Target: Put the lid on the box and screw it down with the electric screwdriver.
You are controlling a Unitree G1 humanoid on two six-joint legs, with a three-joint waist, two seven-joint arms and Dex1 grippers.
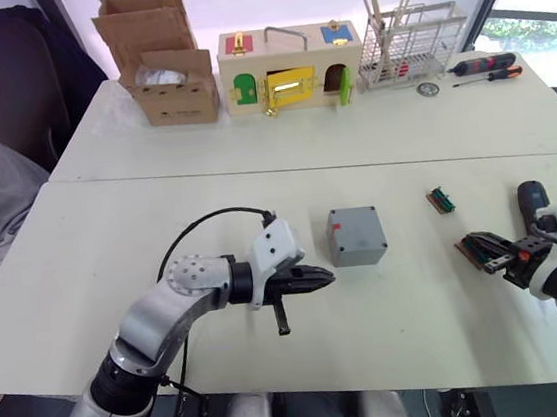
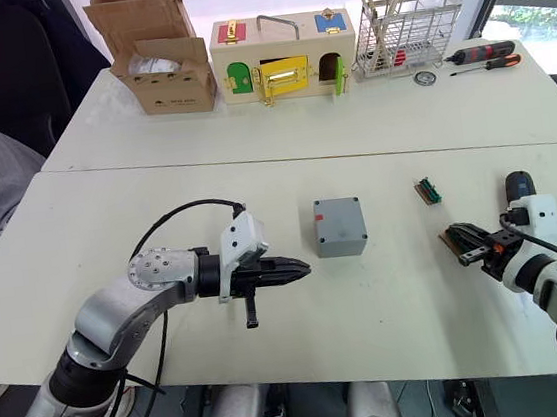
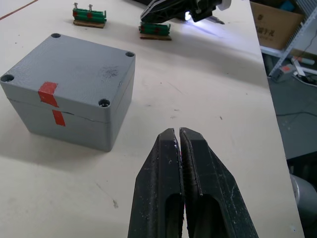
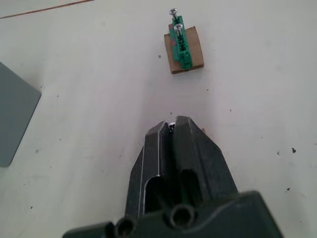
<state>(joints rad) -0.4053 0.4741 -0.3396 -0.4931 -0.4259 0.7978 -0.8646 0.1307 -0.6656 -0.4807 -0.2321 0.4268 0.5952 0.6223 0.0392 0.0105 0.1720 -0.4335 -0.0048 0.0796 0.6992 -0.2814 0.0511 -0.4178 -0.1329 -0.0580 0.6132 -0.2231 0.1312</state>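
Grey plastic, cube-like, with a strip of red tape down one side, the box (image 1: 355, 235) sat near the middle of the white table (image 1: 139, 224). Its flat grey lid (image 3: 74, 69) already lay on top, a dark screw hole at each corner, and the tape crossed the seam between lid and body. The left gripper (image 1: 319, 279) hung low over the table just beside the box, on the robot's left of it and slightly nearer the robot, its two black fingers (image 3: 166, 178) pressed together with nothing between them; in the left wrist view the box stood ahead and off to one side of the tips, not touching them.

The right gripper (image 1: 483, 252) lay well apart from the box on the robot's right, its fingers drawn together over a small green piece on a brown card base. A second small green terminal block on brown card (image 1: 441, 200) rested between that gripper and the box, farther from the robot. The thick dark blue-black electric screwdriver (image 1: 531, 198) lay on the table close to the right wrist.
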